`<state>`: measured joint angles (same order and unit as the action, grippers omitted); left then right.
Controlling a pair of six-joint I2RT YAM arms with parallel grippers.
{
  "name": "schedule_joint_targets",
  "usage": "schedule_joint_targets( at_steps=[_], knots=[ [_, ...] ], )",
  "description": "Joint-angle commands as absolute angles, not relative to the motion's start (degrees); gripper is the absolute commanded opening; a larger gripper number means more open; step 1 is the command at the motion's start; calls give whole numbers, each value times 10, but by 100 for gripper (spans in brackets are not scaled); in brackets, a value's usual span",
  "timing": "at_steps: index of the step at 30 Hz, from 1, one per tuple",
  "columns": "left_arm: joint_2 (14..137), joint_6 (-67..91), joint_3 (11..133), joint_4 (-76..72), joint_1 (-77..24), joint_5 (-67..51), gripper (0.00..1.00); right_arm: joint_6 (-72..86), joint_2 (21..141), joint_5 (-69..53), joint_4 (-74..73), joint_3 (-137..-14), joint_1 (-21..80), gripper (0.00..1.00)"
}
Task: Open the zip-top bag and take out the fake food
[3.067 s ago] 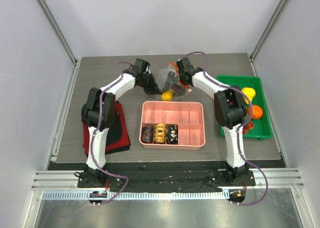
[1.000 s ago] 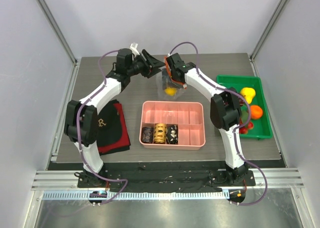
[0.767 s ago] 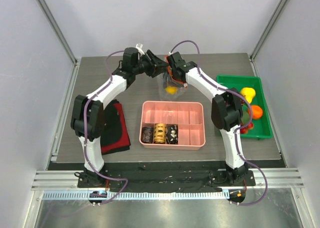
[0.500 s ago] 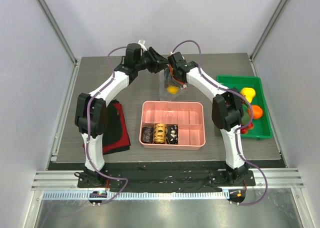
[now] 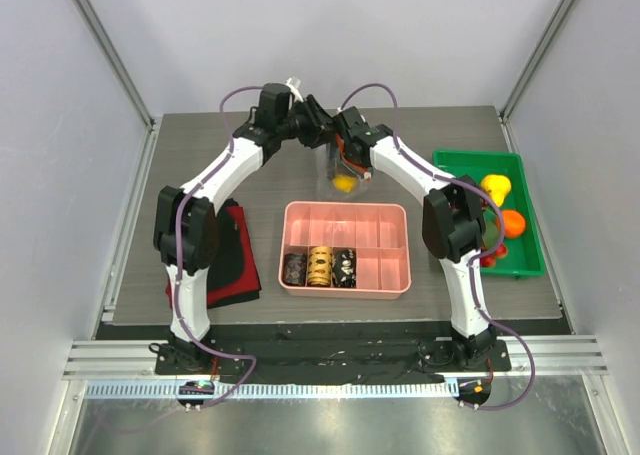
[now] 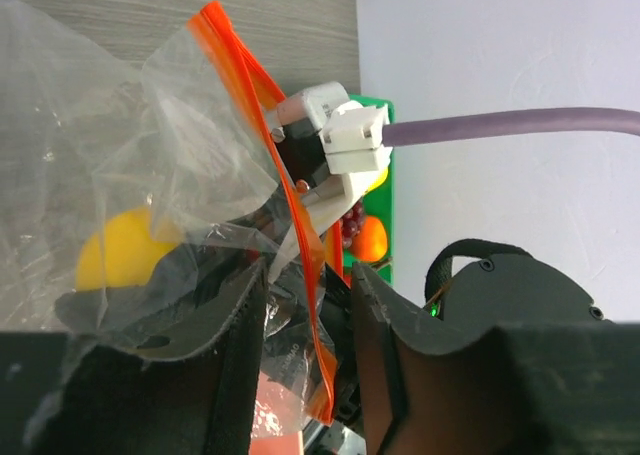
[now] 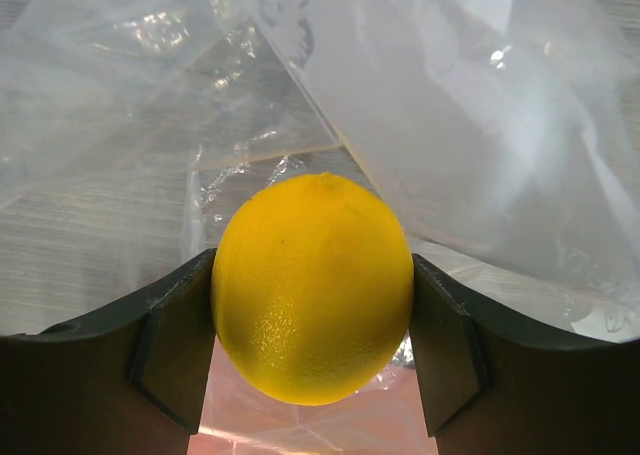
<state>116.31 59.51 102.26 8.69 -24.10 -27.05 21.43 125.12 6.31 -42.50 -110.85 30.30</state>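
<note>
The clear zip-top bag (image 5: pixel 333 163) hangs at the far middle of the table, its red-orange zip strip (image 6: pixel 288 200) open. My right gripper (image 5: pixel 346 172) reaches into the bag and is shut on a yellow lemon-like fruit (image 7: pixel 312 285); both fingers (image 7: pixel 170 345) press its sides. The fruit shows through the plastic in the top view (image 5: pixel 343 183) and the left wrist view (image 6: pixel 115 255). My left gripper (image 6: pixel 308 300) is open at the bag's mouth, its jaws either side of the zip strip with gaps on both sides. It meets the right gripper in the top view (image 5: pixel 318 125).
A pink divided tray (image 5: pixel 400 275) sits just in front of the bag and holds three dark and gold patterned cylinders (image 5: pixel 320 267). A green bin (image 5: pixel 530 265) at the right holds yellow, orange and red fruits (image 5: pixel 497 187). A red and black cloth (image 5: pixel 235 265) lies at the left.
My left gripper has risen and opened at the bag's mouth, and now straddles the zip strip. The right gripper and bag have stayed nearly still.
</note>
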Motion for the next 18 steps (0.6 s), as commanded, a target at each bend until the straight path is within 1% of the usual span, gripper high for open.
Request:
schedule_joint_targets(
  at_steps=[1,2,4,5,6,9,13,14,18],
  knots=[
    [1177,561,1056,144,-248,-271,36,228,1208,62,-402,-1119,308,2],
    [1180,562,1057,145,-249,-272,27,229,1208,60,-403,-1120,308,2],
    [1184,551,1059,151,-248,-272,19,232,1206,63,-405,-1121,308,1],
    [1184,545,1061,161,-248,-263,3,232,1205,64,-404,-1119,308,2],
    [1182,535,1063,169,-248,-254,0,231,1204,67,-405,-1120,308,2],
    [1171,487,1065,203,-248,-227,0,236,1206,69,-404,-1118,297,1],
    [1148,445,1048,231,-248,-195,0,265,1212,24,-403,-1118,264,1],
    [1143,434,1042,232,-248,-190,0,271,1215,-18,-400,-1120,259,1],
    [1129,438,999,212,-244,-193,0,291,1211,-80,-390,-1108,238,1]
  ],
)
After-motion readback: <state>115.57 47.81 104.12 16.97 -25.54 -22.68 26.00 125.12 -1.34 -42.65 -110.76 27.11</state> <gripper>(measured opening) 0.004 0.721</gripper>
